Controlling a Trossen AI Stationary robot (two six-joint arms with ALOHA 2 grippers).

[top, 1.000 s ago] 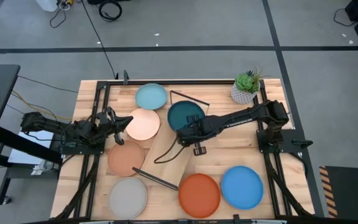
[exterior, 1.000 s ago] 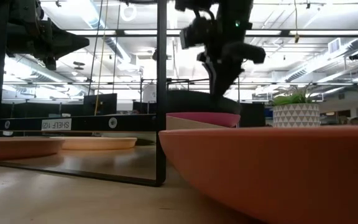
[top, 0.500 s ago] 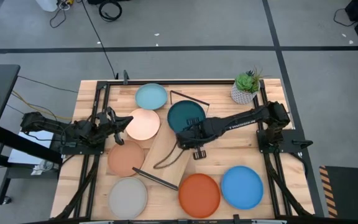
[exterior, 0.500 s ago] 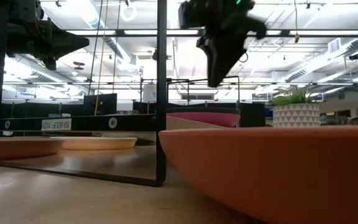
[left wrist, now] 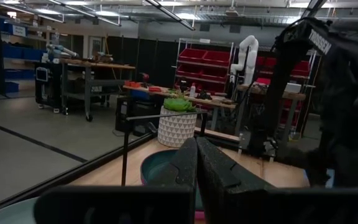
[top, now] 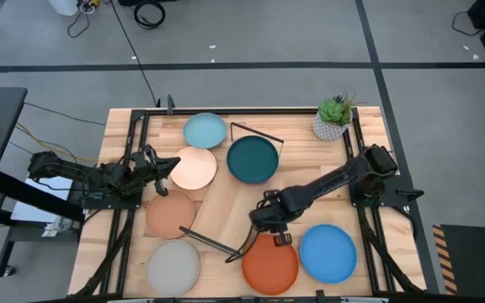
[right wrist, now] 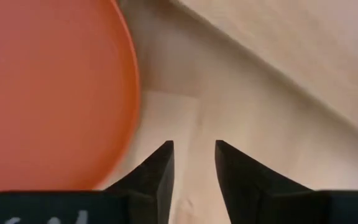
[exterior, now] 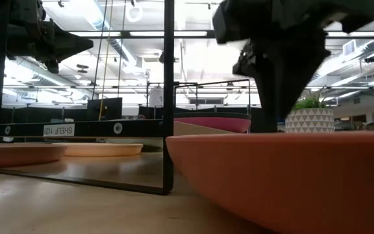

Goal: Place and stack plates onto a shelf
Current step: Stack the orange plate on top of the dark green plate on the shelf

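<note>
Right gripper (top: 269, 225) held low over far rim of orange plate (top: 269, 262), fingers parted with narrow gap — placed for rim pick. Shelf (top: 226, 215) lies mid-table, teal plate (top: 253, 159) at its far end. Left gripper (top: 148, 162) parked by cream plate (top: 194, 168), fingers pressed together.

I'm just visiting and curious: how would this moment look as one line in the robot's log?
right gripper: open, empty, above rim of round matte orange plate | left gripper: shut, waiting beside round cream plate | long light-wood shelf: teal plate on far end
</note>
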